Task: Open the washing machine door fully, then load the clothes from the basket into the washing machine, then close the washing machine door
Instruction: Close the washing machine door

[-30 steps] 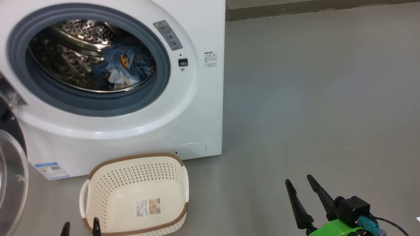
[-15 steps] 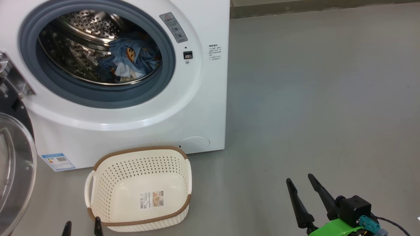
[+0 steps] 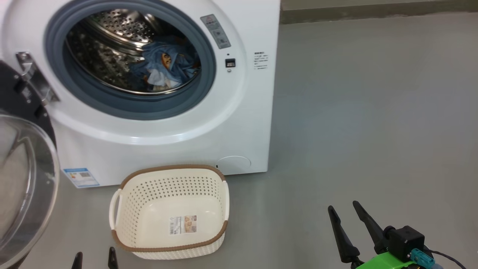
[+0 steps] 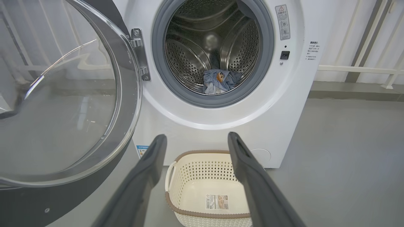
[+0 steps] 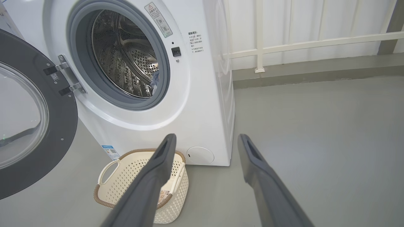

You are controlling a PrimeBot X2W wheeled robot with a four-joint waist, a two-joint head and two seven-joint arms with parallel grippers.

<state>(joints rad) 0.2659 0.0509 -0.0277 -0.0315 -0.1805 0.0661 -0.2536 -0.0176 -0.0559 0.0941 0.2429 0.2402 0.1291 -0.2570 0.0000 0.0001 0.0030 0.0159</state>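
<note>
There are two grippers, and each has two dark fingers. In the head view the left gripper [image 3: 95, 252] peeks in at 7 o'clock, down at the bottom edge. The right gripper [image 3: 342, 206] is at 5 o'clock, above the grey floor [image 3: 373, 112]. On both, the jaws are wide apart with just air between them. They hold no thing and touch no thing.

A bit farther, at 6 o'clock, is one basket [image 3: 164, 186]. It sits on the floor, right way up, just in front of the washer [image 3: 168, 145]. I cannot tell if the two touch. It has two side handles and a brown rim. One sticker [image 3: 183, 225] shows on its bare bottom.

At 9 o'clock is one door [image 3: 26, 175]. It is swung far out to the left and hangs on a metal hinge [image 3: 33, 78]. Its middle is clear glass and its rim is black.

Next is the one white washer, from 10 to 12 o'clock. Low on its front are one blue label [image 3: 81, 177] at 7 o'clock and one round cap [image 3: 233, 164] at 5 o'clock. Its round mouth has a grey rubber ring [image 3: 209, 78] around it.

Inside the mouth is the shiny drum [image 3: 104, 63], full of little holes. One small heap of clothes [image 3: 164, 65] lies low in the drum. They are light blue with orange bits, and a little white cloth is mixed in.

Farthest back, in the right wrist view, a white rail [image 5: 258, 34] stands past the washer at 1 o'clock.
</note>
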